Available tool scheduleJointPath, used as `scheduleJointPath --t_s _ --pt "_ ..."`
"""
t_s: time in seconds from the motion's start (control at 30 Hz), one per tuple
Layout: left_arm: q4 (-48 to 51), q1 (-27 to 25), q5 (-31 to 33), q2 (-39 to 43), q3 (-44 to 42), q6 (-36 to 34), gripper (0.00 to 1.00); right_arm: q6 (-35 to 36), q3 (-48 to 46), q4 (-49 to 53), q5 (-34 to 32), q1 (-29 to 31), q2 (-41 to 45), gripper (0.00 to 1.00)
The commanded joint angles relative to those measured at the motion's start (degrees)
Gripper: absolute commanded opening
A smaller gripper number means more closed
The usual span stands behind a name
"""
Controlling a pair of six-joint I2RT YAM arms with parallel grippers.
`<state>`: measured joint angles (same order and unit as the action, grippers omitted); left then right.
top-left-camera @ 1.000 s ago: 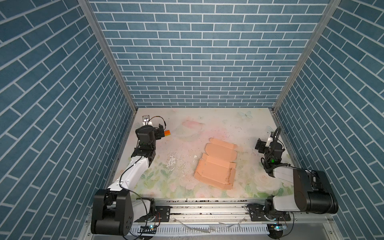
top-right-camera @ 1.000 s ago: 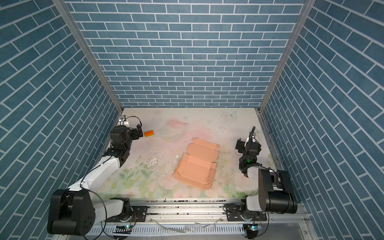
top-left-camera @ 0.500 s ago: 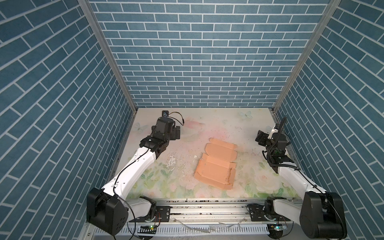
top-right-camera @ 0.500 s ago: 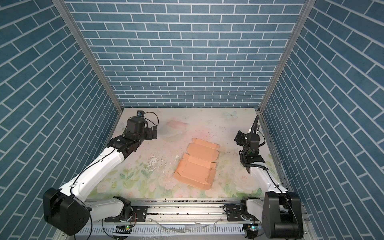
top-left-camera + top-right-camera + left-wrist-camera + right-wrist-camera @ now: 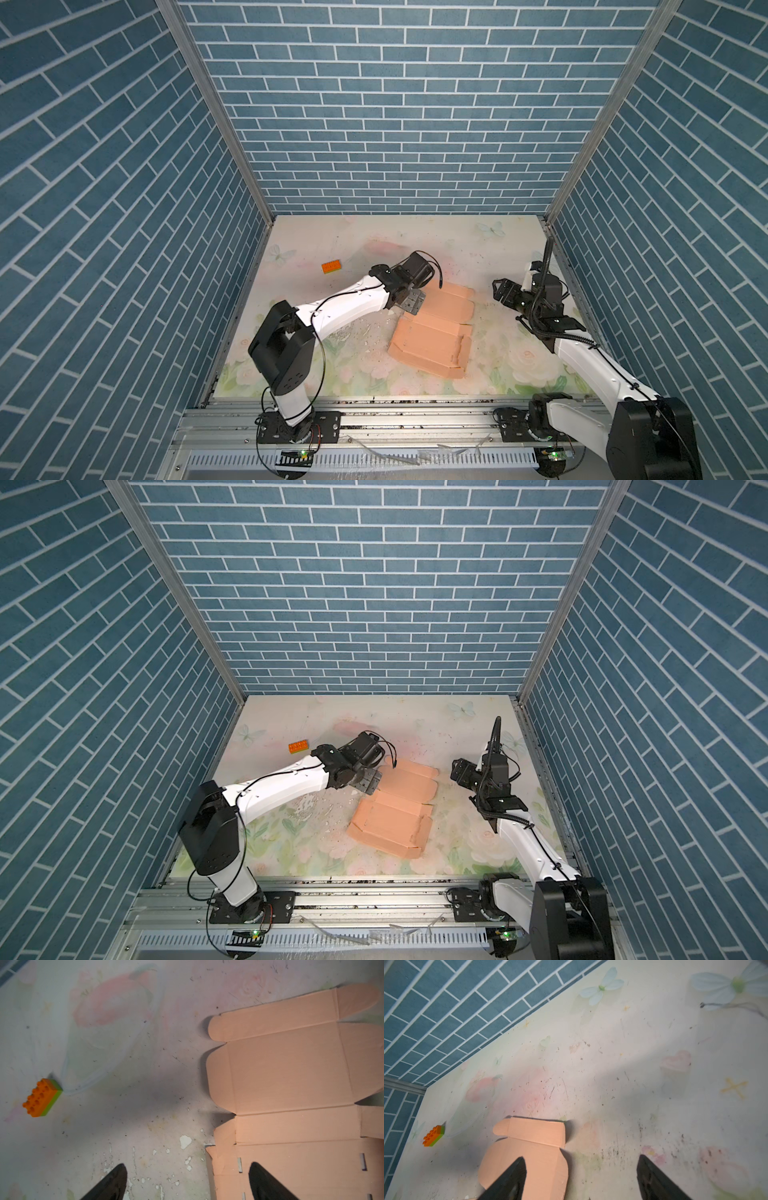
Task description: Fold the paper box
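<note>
the paper box isn't a box at all yet, just a flat peach die-cut sheet lying open on the floral table, roughly mid-table and a bit right of centre in both top views. its long axis runs front to back, slightly skewed. the end with the rounded flaps points at the back wall and leans right, and the end with the little slots points at the front rail. a side tab on the near right corner looks curled up a little.

the left gripper sits at the sheet's left edge, about halfway along it. its jaws are spread wide with nothing between them. in the left wrist view one fingertip is over the cardboard and the other is over bare table.

the right gripper hangs just off the far right corner of the sheet, also wide open and holding nothing.

a small orange brick sits well apart, far left.
</note>
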<state>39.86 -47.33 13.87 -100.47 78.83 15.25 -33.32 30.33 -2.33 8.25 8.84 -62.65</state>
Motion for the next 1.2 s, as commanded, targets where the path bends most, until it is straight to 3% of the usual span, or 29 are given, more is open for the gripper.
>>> scheduleJointPath --t_s 0.0,0.2,0.33,0.5,0.93,1.17 --pt "2.3 0.0 -4.3 -1.1 1.2 1.9 0.93 -3.5 -0.5 2.1 4.8 1.4 -1.9 0.84" --pt "1.7 2.1 -10.6 -5.8 3.9 0.1 0.91 -5.7 1.0 2.5 5.4 4.4 -6.2 0.79" --pt "-2.0 5.0 -16.6 -5.9 3.1 1.1 0.87 -6.8 2.8 2.4 7.0 6.1 -9.8 0.69" --pt "-6.9 7.2 -21.7 -6.4 1.8 2.6 0.87 -8.4 3.6 1.5 8.6 7.4 -13.0 0.63" --pt "-10.0 9.7 -24.7 -12.4 8.0 2.8 0.84 -8.8 5.1 -1.4 7.7 8.3 -19.4 0.47" --pt "-8.0 10.4 -24.3 -13.8 9.4 2.9 0.82 -10.3 3.3 -4.2 7.5 8.5 -20.3 0.46"
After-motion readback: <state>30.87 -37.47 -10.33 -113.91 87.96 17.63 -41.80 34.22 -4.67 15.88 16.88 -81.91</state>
